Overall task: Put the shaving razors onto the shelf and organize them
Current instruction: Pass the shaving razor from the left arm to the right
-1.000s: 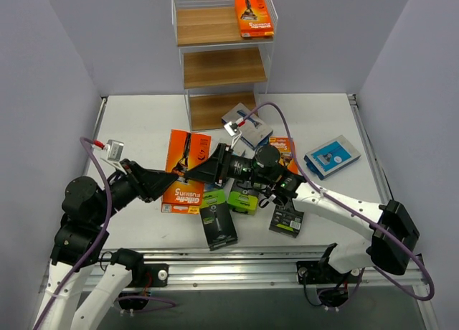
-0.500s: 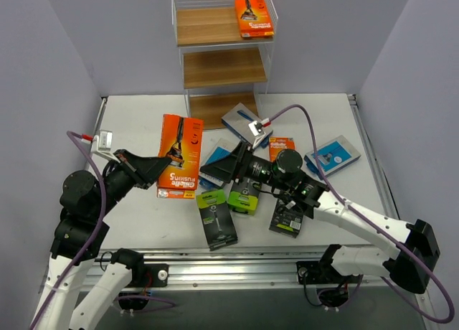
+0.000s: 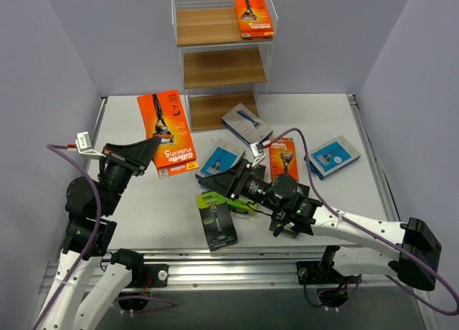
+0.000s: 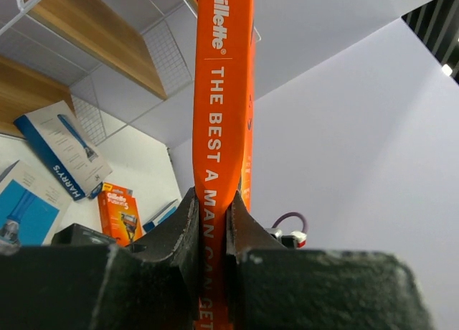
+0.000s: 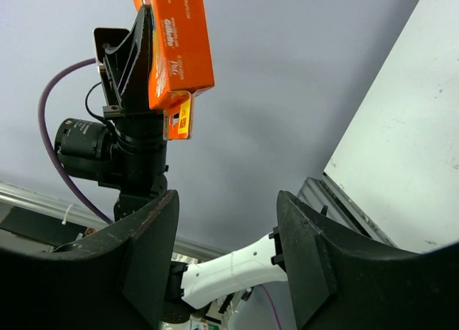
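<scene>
My left gripper [image 3: 153, 146] is shut on the left edge of a large orange razor pack [image 3: 166, 133] and holds it in the air left of the shelf [image 3: 188, 66]. In the left wrist view the jaws [image 4: 212, 209] pinch the pack's thin side [image 4: 222, 93], with the shelf's boards [image 4: 93, 36] behind it. My right gripper [image 3: 209, 182] stands open and empty over the middle of the table, pointing left. Its wrist view looks between the fingers [image 5: 228, 222] at the held pack [image 5: 176, 43]. One orange pack [image 3: 254, 18] lies on the shelf's top tier.
On the table lie blue-and-white packs [image 3: 246, 124], [image 3: 220, 158], [image 3: 331, 156], a small orange pack [image 3: 282, 158] and black packs with green tops [image 3: 217, 221], [image 3: 290, 226]. Pale grey walls close in left, right and behind the shelf.
The left gripper closed on the orange pack and carried it up and back to the left. The right gripper came away from the pack and drew back toward the near edge.
</scene>
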`<state>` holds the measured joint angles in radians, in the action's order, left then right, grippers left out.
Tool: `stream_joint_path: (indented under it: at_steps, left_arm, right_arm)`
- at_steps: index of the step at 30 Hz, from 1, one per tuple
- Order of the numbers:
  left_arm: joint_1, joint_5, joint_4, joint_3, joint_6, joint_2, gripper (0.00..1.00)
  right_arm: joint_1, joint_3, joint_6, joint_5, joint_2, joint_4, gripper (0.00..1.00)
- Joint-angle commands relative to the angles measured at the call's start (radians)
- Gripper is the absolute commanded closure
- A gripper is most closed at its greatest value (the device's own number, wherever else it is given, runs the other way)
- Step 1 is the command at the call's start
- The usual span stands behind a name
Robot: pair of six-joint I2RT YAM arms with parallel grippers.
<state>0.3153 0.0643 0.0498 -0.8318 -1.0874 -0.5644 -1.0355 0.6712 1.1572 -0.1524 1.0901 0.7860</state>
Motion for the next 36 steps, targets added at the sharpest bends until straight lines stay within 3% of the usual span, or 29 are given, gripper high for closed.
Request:
stream_joint_path:
  at_steps: [1, 12, 24, 36]
  left_arm:
    - [-0.001, -0.027, -0.174, 0.025, -0.081, 0.014, 0.98]
    - [-0.001, -0.023, -0.166, 0.071, -0.091, 0.044, 0.98]
    - [-0.001, 0.008, -0.192, 0.132, -0.127, 0.054, 0.98]
    - [0.001, 0.037, -0.215, 0.154, -0.158, 0.054, 0.98]
  right_arm:
    - [-0.018, 0.021, 0.044, 0.033, 0.054, 0.205, 0.48]
    - [-0.037, 0.108, 0.053, -0.001, 0.181, 0.317, 0.56]
    - [-0.046, 0.157, 0.042, 0.004, 0.223, 0.312, 0.59]
    - [-0.052, 0.177, 0.058, 0.014, 0.272, 0.329, 0.74]
